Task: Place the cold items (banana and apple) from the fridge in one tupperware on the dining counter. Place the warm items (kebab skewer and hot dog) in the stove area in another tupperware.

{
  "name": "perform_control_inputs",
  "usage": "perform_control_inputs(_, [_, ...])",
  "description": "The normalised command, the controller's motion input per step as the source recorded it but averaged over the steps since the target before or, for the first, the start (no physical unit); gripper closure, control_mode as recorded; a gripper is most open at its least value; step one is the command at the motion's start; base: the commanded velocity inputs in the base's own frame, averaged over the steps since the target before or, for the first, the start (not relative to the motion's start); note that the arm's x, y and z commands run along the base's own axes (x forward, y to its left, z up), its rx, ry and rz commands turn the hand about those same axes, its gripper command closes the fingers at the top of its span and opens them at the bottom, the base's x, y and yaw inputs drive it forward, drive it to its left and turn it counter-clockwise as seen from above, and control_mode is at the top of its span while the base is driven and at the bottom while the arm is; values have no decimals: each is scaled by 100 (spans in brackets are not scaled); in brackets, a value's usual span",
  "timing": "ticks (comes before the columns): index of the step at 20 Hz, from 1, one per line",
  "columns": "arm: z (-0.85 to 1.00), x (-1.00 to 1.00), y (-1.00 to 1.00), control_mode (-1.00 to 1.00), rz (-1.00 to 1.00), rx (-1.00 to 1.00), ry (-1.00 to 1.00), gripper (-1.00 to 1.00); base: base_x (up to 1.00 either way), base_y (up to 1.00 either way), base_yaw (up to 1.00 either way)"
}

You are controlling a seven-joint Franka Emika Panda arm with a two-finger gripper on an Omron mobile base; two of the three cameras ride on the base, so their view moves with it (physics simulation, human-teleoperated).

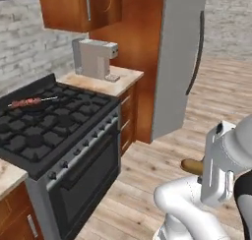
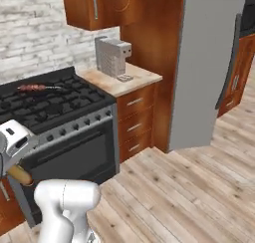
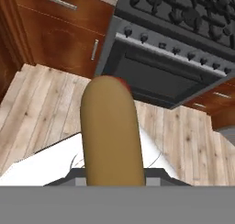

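While the hand (image 3: 112,179) grips the hot dog (image 3: 111,133).

My arm (image 1: 197,204) is glossy white with rounded, bulbous link shells, dark grey joints and a boxy white wrist block.

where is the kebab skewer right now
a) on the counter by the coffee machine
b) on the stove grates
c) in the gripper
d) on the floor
b: the kebab skewer lies on the back grates of the stove, while the gripper is shut on the hot dog out over the wooden floor.
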Motion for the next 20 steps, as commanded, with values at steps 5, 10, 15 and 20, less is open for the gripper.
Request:
perform_control_inputs(5, [0,0,0,100,0,0,0,100,-34,-32,-100])
perform_control_inputs(10, [0,0,0,100,0,0,0,100,-23,-55,-92])
perform_control_inputs(15, [0,0,0,100,0,0,0,100,-1,-84,-66])
perform_control_inputs(20, [0,0,0,100,0,0,0,100,14,-100,-45])
